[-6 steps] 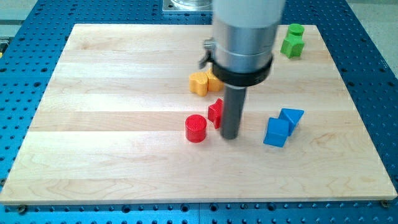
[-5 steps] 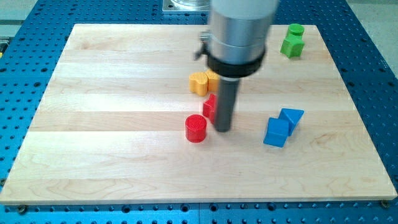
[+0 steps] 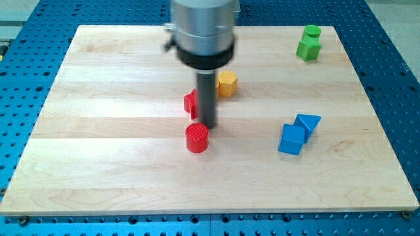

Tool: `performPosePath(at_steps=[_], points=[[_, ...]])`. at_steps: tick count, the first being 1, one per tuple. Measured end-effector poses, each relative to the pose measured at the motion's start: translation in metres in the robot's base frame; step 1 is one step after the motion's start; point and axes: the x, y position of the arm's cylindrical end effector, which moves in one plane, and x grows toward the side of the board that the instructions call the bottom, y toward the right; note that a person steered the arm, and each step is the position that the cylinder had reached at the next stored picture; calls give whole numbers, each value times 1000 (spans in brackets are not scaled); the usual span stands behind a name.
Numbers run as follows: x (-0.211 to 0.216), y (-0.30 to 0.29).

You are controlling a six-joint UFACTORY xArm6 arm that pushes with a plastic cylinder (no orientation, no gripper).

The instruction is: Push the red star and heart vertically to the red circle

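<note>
Jaws are not fitted, so none spread or pinch: the rod's tip has the red star just upper-left, the red circle just lower-left and no heart discernible, so a glancing push risks displacing the circle.

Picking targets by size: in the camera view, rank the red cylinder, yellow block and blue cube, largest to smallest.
1. blue cube
2. red cylinder, close behind it
3. yellow block, though it lies farther toward the view's top, so it's unsure.

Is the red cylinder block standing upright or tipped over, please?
Upright: the red cylinder block shows its round flat top facing up, just below my tip on the wooden board.
</note>
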Motion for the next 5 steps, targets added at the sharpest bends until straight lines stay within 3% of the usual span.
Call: performPosePath(at_steps=[2,5], points=[[-75,-13],[-105,3]])
